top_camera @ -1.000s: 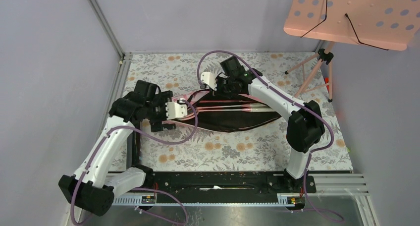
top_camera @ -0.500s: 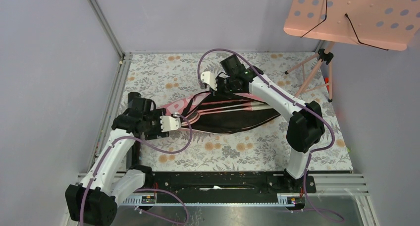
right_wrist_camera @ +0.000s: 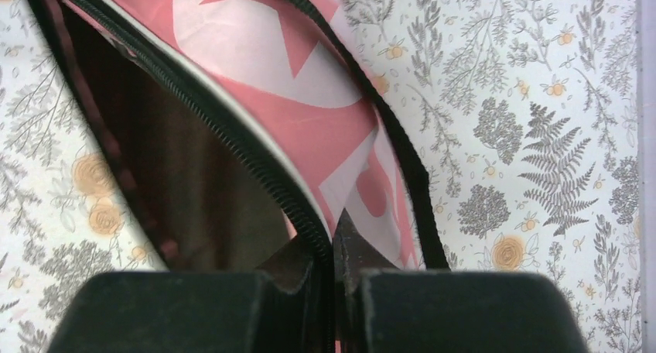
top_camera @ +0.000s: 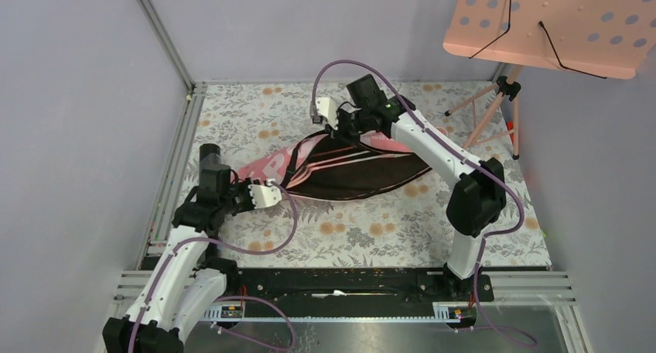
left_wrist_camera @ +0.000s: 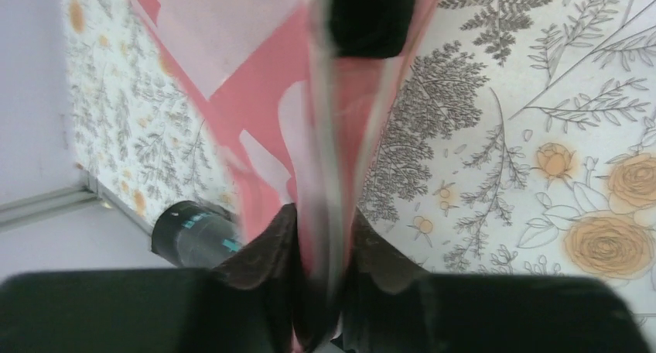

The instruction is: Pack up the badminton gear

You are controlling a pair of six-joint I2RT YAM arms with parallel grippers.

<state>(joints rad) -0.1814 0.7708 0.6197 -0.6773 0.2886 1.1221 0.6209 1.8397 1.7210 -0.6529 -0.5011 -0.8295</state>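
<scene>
Pink bag (top_camera: 259, 167) held open at two points on the floral surface (top_camera: 371, 225).
The left claw (left_wrist_camera: 325, 252) was nipped shut on the bag's pink left end, likely to anchor it and draw it taut. The right claw (right_wrist_camera: 334, 248) was pinched tight on the zip edge of the far rim, lifting it so the black-lined mouth gaped upward, probably for loading or zipping. The bag lay mid-surface with its long axis running left to right, its left end a little nearer the near edge and its tapered tip pointing right. Rackets (top_camera: 352, 159) lay inside along that axis.
</scene>
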